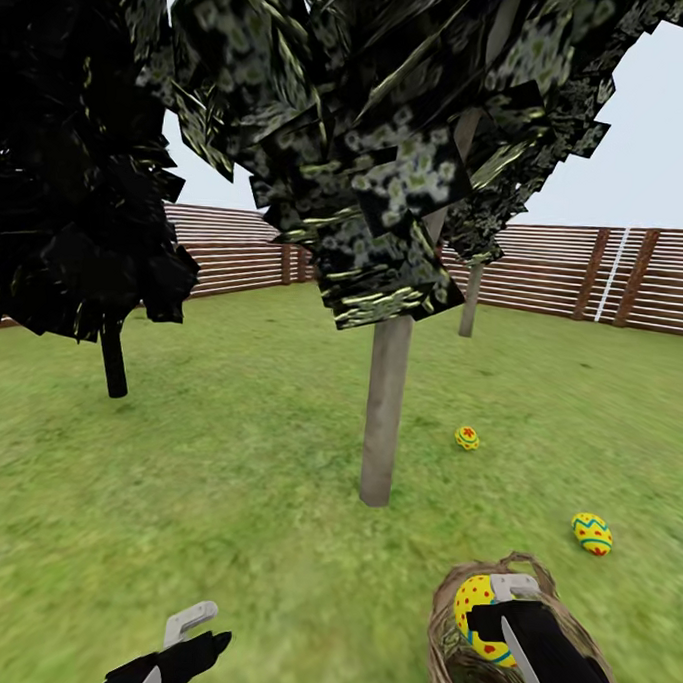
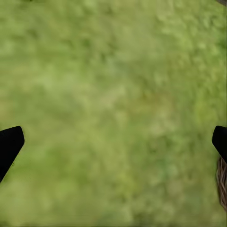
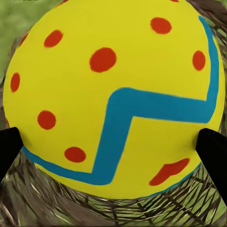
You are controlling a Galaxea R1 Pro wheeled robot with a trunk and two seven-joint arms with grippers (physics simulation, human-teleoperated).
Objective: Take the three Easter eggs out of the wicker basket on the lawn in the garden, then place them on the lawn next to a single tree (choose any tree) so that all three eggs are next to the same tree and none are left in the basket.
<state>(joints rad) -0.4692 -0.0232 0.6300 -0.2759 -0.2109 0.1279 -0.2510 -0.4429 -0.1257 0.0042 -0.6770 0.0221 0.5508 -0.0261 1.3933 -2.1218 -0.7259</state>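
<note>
One Easter egg [image 1: 475, 601], yellow with red dots and a blue zigzag, sits between the fingers of my right gripper [image 1: 498, 610] at the rim of the wicker basket [image 1: 465, 668], low right in the head view. The right wrist view has this egg [image 3: 113, 90] up close, a black fingertip [image 3: 212, 150] pressed on each side and basket weave [image 3: 52, 203] below. Two more eggs [image 1: 467, 438] [image 1: 592, 533] lie on the lawn [image 1: 223, 496] right of the tree [image 1: 382, 424] with the pale trunk. My left gripper [image 1: 194, 629] [image 2: 113, 142] hangs open over bare grass.
A near-black tree [image 1: 113, 360] with a thin trunk stands at the left. Another pale trunk [image 1: 471, 300] rises near the brown slat fence [image 1: 585, 274] at the back. Dark canopy hangs low over the upper view. The basket's edge [image 2: 221, 184] lies beside the left gripper.
</note>
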